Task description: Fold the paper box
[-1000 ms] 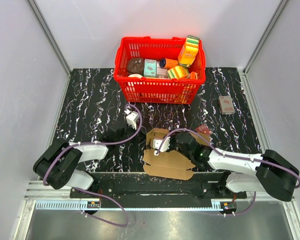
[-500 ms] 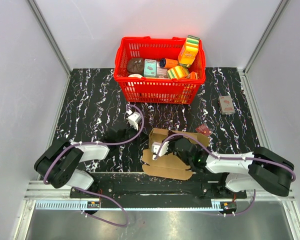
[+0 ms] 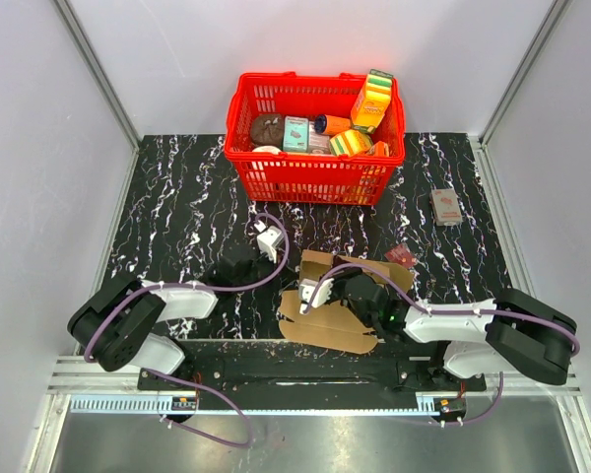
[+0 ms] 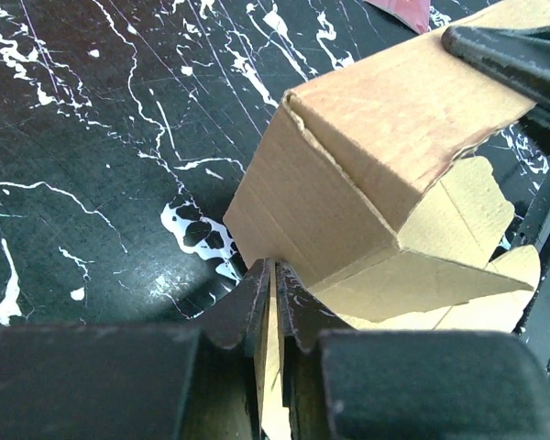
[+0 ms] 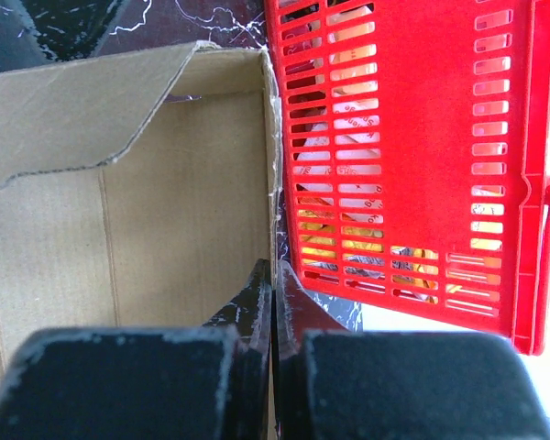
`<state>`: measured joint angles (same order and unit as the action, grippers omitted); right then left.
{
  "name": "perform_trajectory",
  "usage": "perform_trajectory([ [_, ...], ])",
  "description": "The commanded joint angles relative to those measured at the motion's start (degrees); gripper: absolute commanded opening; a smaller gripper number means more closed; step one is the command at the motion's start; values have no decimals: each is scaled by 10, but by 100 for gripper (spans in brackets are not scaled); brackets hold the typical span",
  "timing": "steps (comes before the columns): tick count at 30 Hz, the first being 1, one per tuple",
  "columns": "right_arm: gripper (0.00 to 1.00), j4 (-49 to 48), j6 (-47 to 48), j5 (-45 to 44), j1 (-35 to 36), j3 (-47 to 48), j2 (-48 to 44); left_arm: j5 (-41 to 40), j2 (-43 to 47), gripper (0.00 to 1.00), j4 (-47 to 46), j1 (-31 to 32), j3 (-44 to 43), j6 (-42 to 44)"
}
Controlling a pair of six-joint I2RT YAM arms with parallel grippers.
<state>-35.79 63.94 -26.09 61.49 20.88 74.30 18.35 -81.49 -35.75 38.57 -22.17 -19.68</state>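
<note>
Two claws set on one plain brown corrugated cardboard paper box, part-folded, lying at the near middle of the black, white-veined marble tabletop, just ahead of the arm bases.

Nearest, on the right: right claw, pressed together on the top edge of an upright box wall, seemingly pinching it. Drawn in closer to the bases than a second ago, with the box nudged a little along with it.

Slightly farther, on the left: left claw, already at the box's left corner a second ago. Now closed on nothing, its tips against the outside of the box's left wall.

Means one side gripped and the other just pushed against, so probably ready for creasing a side wall and tucking a flap. Folding judged well short of done, with the near panel flat and open.

Beyond the box: small red packet just past its far right corner. Farther right, small grey carton. At the back, red plastic basket holding groceries.
</note>
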Motion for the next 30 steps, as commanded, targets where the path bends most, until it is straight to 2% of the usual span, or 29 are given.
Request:
perform_trajectory([
  [1, 0, -24, -24, -4, 7, -4, -29, -20, -4, 13, -56, 8, 9, 16],
  [5, 0, -3, -32, 2, 7, -4, -47, -27, -9, 20, -86, 10, 24, 25],
  [16, 0, 41, -58, 21, 8, 7, -55, -30, 34, 47, -194, 10, 90, 50],
  [30, 0, 61, -81, 43, 9, 13, -54, -5, -2, 51, -246, 10, 73, 81],
])
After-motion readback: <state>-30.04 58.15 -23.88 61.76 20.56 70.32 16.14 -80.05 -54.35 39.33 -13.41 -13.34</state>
